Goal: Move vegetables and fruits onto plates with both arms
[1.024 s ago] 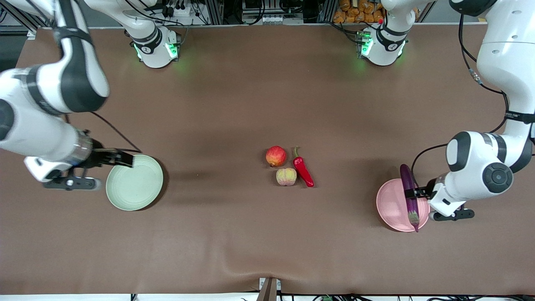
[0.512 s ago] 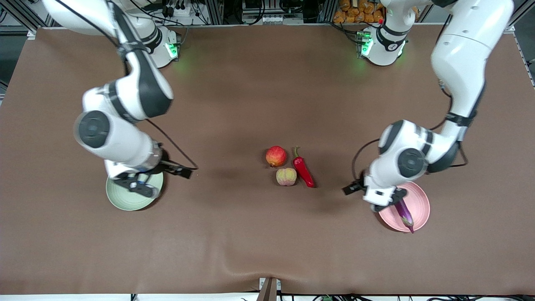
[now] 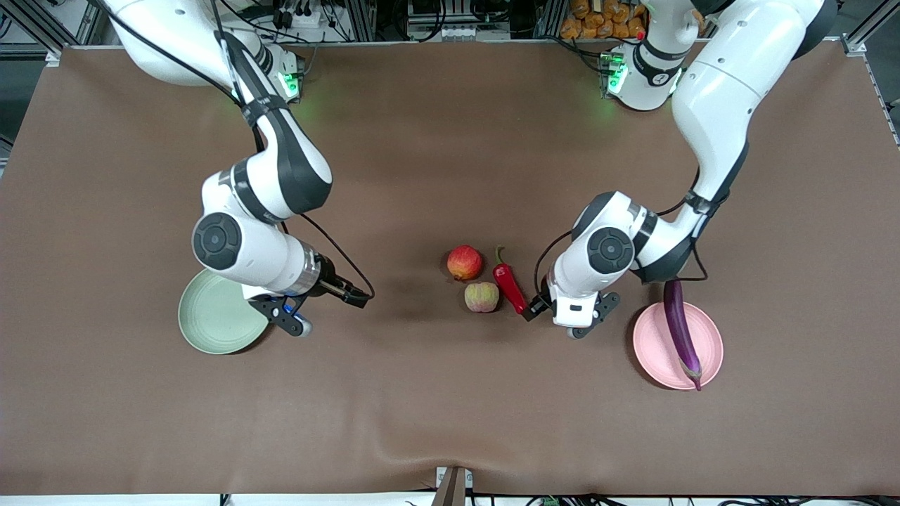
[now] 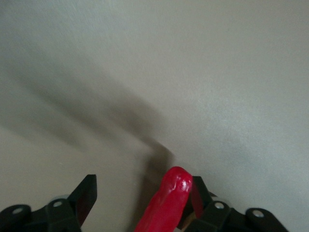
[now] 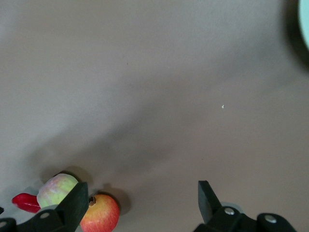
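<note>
The purple eggplant (image 3: 678, 327) lies across the pink plate (image 3: 650, 344), both ends past the rim. At the table's middle sit the red-orange apple (image 3: 464, 262), the peach (image 3: 481, 296) and the red chili (image 3: 510, 287). My left gripper (image 3: 533, 308) is low at the chili's pointed end. In the left wrist view it is open (image 4: 143, 186), with the chili (image 4: 166, 203) between the fingers and against one of them. My right gripper (image 3: 358, 296) is open over bare table between the green plate (image 3: 211, 320) and the fruits. Its wrist view shows the apple (image 5: 100, 213) and the peach (image 5: 57, 190) ahead.
The brown tablecloth has a wrinkle near its edge closest to the front camera. The green plate holds nothing. Both arm bases stand along the table's back edge, with cables and racks past it.
Both arms swung in from the plates toward the middle. The left gripper left the eggplant on the pink plate and now straddles the chili's tip. The right gripper moved off the green plate.
</note>
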`<state>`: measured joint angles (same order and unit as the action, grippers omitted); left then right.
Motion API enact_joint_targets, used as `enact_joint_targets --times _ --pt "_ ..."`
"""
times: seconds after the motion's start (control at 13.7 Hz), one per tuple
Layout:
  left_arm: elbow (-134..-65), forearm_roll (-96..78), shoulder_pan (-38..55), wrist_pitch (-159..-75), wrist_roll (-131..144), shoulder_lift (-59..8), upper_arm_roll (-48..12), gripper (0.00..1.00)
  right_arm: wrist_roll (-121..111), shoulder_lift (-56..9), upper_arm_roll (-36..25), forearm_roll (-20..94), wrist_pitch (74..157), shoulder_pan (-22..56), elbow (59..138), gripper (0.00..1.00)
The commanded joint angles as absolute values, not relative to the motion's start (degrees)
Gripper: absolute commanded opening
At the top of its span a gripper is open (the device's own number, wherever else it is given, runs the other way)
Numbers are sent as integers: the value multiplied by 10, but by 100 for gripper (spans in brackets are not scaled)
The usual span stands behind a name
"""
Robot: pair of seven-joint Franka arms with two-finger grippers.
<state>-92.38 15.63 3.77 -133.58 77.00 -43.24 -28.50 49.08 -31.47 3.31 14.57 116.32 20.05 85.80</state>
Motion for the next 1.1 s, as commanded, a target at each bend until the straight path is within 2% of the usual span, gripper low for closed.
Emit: enact_joint_targets --times 0.0,0.29,0.37,0.44,0.59,0.66,1.02 --pt "-923 168 66 -1366 806 -441 -267 85 514 -331 30 158 1163 207 843 100" --pt "-923 168 109 -1409 824 -463 -230 82 559 -348 30 183 1186 220 843 100" --pt "-923 168 119 -1415 824 -467 -219 71 560 -349 30 188 1191 221 843 100" --pt "-923 169 125 -1417 824 -472 -214 56 563 -351 30 193 1193 224 843 100" --pt "-923 170 120 -1417 818 -470 -214 10 597 -361 30 207 1201 235 840 100" --pt "-923 171 116 -1417 815 -466 -214 0 620 -366 30 209 1225 241 840 100" --pt "-923 171 88 -1400 783 -428 -215 0 687 -384 30 209 1263 272 839 100"
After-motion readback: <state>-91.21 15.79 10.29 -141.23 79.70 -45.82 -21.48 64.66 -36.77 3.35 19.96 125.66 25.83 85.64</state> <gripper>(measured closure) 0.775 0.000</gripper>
